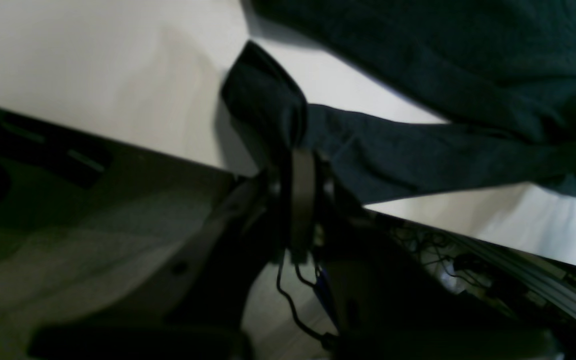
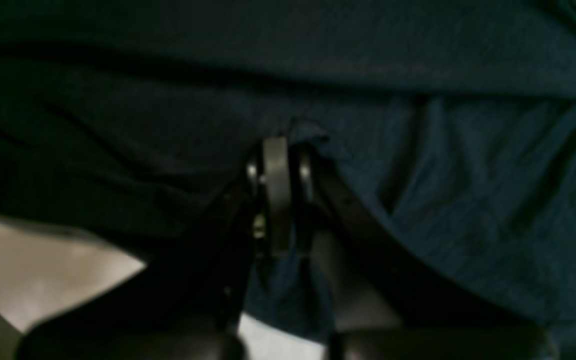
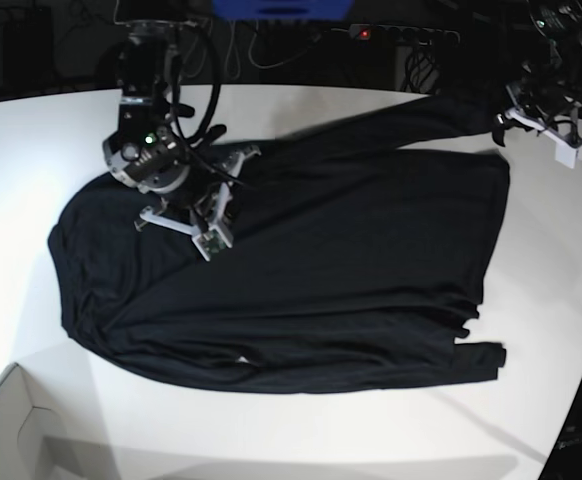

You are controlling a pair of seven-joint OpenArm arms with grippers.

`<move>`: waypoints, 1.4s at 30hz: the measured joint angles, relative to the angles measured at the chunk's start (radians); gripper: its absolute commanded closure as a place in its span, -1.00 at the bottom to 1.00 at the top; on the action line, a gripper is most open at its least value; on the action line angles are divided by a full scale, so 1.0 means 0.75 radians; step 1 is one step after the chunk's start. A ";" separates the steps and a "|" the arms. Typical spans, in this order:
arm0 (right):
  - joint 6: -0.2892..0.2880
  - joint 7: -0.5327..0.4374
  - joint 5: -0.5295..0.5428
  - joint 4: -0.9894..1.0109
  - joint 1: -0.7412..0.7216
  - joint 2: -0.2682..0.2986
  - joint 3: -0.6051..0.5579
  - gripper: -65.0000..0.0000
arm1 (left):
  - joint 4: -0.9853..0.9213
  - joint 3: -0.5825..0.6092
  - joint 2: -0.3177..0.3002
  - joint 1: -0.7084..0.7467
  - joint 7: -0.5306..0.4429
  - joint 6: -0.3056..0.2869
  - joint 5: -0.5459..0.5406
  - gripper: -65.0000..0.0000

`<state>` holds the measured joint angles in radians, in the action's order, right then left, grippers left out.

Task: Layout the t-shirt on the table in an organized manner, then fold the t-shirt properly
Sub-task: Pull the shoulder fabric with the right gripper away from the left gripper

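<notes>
White table (image 3: 301,430) with a curved edge.
A black t-shirt (image 3: 321,270) lies spread across it; a white box corner (image 3: 11,430) sits nearby.

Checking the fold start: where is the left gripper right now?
In the base view it is at the table's far right corner; the left gripper pinches the shirt's sleeve end.

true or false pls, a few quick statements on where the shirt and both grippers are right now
1. The t-shirt lies spread on the table. True.
2. The left gripper pinches a sleeve end near the table edge. True.
3. The right gripper hangs open, clear of the shirt. False: it is shut on the fabric.
4. The shirt is white. False: it is black.
5. A sleeve hangs off the table. False: both lie on it.
</notes>
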<state>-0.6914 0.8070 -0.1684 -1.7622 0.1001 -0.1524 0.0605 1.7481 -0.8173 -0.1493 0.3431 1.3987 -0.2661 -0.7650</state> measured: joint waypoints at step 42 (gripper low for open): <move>-0.001 -0.007 0.007 -0.016 0.152 0.032 0.367 -0.21 | -0.006 -0.003 -0.001 -0.049 0.001 -0.005 -0.005 1.00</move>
<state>-0.6918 0.8017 -0.1631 -1.7744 0.2142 -0.1284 0.3355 1.7435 -0.8192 -0.1497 0.3065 1.3991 -0.2695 -0.7685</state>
